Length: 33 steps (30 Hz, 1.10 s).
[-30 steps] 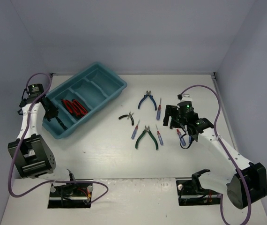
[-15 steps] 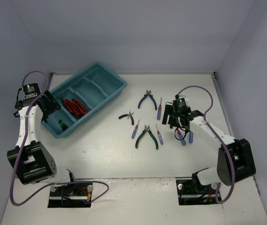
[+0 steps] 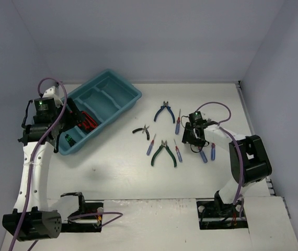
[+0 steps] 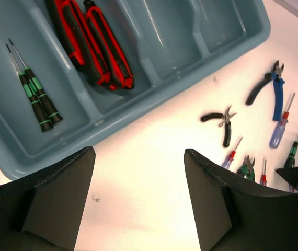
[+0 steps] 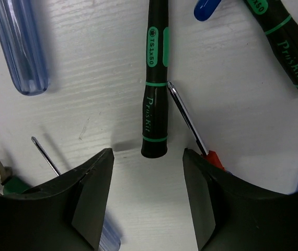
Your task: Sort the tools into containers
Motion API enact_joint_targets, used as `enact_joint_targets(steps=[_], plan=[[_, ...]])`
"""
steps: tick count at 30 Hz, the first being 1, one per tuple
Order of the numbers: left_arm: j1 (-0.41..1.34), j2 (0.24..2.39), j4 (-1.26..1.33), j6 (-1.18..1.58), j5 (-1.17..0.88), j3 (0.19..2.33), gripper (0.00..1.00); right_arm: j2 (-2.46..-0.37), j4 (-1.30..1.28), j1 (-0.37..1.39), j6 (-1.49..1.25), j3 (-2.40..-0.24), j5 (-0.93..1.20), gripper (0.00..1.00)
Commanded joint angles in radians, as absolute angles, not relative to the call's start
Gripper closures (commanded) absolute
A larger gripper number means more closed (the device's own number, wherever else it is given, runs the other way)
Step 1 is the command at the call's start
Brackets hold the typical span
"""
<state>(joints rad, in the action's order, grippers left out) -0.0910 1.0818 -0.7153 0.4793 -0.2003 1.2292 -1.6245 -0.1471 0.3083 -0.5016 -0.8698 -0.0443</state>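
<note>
Tools (image 3: 176, 151) lie loose on the right half of the white worktop (image 3: 117, 172), and the right end effector (image 5: 148, 157) is down among them. Its jaws are wide apart and grip nothing. The butt of a black-and-green screwdriver (image 5: 155, 83) lies flat between the fingertips, clear of both as far as can be seen. A thin red-collared screwdriver (image 5: 188, 120) slants beside it, its tip at that handle's right side. A clear blue handle (image 5: 18, 47) lies at upper left, and a second black-and-green screwdriver (image 5: 287, 44) at upper right.

Further out from this cluster, green-handled pliers (image 3: 164, 153), small black pliers (image 3: 142, 130) and blue-handled pliers (image 3: 164, 112) lie apart from one another, with bare surface between them.

The left end effector (image 4: 138, 157) hangs above the near rim of the teal tray (image 4: 138, 102) — jaws spread, nothing between them. Below it, two green screwdrivers (image 4: 36, 94) lie side by side in the endmost long compartment. The red cutters (image 4: 94, 47) are in the next one.

The tray sits skewed at the back left, one end near the back wall. Pale grey-lilac walls (image 3: 149, 42) close the worktop on the left, back and right. The widest open stretch of surface is the near middle, between the tray, the loose tools and the arm bases.
</note>
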Motion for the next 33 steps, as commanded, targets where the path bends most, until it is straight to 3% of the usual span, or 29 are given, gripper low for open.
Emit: enact_joint_targets(steps=[1,9,13,15,25,33], plan=[[-0.06,1.034,-0.703,0.521,-0.258,1.239,0.34,-1.661,-0.097,0.291,-0.516,-0.922,-0.076,0.48],[0.093,1.032,-0.698,0.564,-0.192,1.253,0.33,-1.708,-0.062,0.288,-0.508,-0.927,-0.087,0.69],[0.222,1.057,-0.681,0.611,-0.146,1.271,0.33,-1.668,-0.059,0.291,-0.474,-0.927,-0.088,0.94],[0.301,1.072,-0.653,0.633,-0.121,1.281,0.33,-1.615,-0.056,0.295,-0.444,-0.926,-0.076,1.0],[0.598,1.216,-0.405,0.713,-0.089,1.362,0.33,-1.192,-0.032,0.44,-0.305,-0.92,0.056,1.0],[0.72,1.333,-0.154,0.754,-0.047,1.397,0.33,-1.052,0.043,0.533,-0.293,-0.922,0.216,1.0]])
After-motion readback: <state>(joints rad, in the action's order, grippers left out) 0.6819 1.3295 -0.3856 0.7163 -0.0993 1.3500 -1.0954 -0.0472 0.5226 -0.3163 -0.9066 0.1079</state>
